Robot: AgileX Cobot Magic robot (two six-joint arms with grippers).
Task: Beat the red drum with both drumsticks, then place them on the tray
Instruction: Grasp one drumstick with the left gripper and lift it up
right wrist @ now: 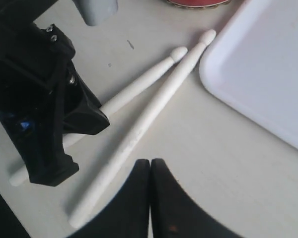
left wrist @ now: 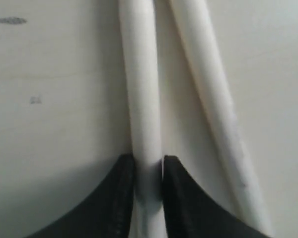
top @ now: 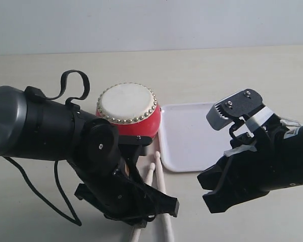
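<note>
The red drum (top: 126,113) stands upright with its cream skin facing up, and the white tray (top: 192,136) lies just to its right. Two pale drumsticks lie on the table in front of the drum, tips close together near the tray's corner. My left gripper (left wrist: 149,166) is shut on the left drumstick (left wrist: 141,89) low on its shaft. The other drumstick (left wrist: 211,94) lies free beside it. My right gripper (right wrist: 150,163) is shut with nothing between its fingers, hovering well above the table, off to the right of the free drumstick (right wrist: 144,124).
The left arm's bulky black body (top: 45,126) and its cable fill the left foreground. The right arm (top: 262,161) reaches in over the tray's near right corner. The tray's rim (right wrist: 223,94) lies close to the stick tips.
</note>
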